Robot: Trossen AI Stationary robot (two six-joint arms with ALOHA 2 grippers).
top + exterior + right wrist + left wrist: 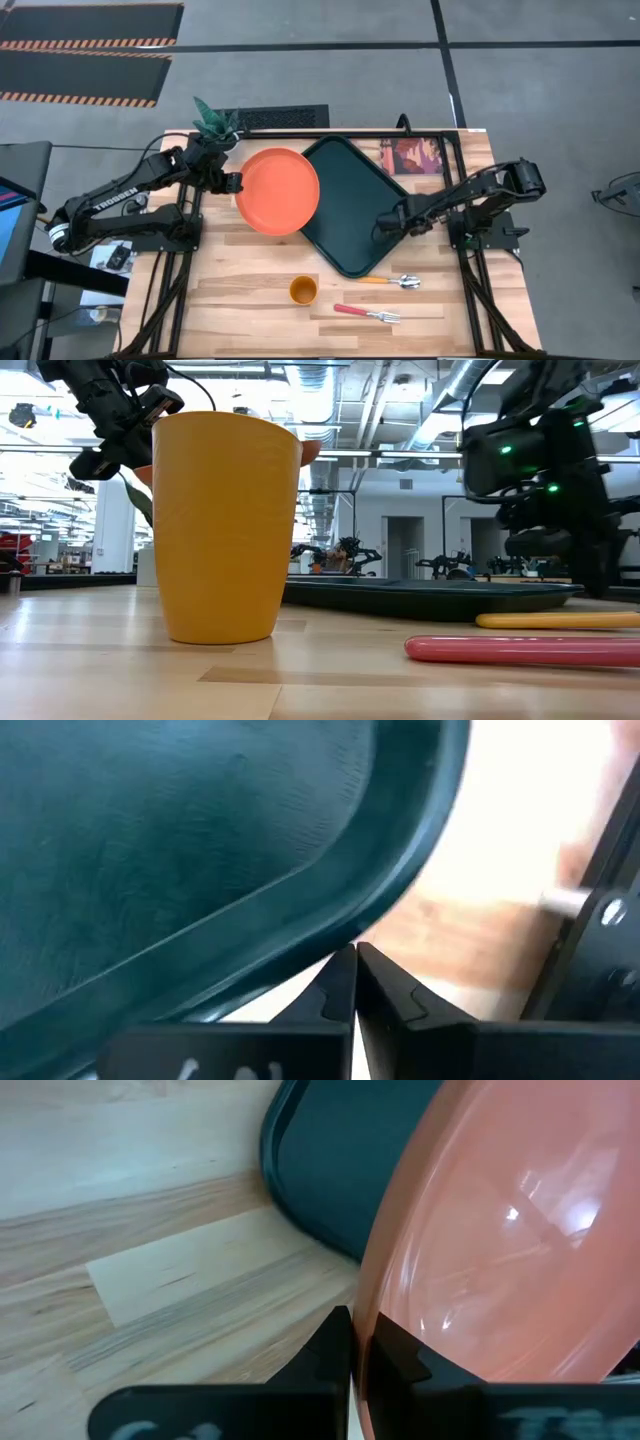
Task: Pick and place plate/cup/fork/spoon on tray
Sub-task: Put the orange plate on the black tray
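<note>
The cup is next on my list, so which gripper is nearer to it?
Left, only slightly. The left gripper is shut on the plate rim, up-left of the cup. The right gripper is shut just beside the tray edge, up-right of it.

1. The table [250, 310] is a light wooden top made of joined planks.
2. The tray [350, 205] lies on it near the middle, turned diagonally, one corner pointing toward the far edge.
3. The cup [303, 290] stands upright near the front edge, just in front of the tray's near corner.
4. The spoon [392, 281] lies right of the cup, just beside the tray's rim.
5. The fork [366, 314] lies nearer the front edge, apart from the spoon.
6. A picture book [412, 156] lies flat at the far right corner.
</note>
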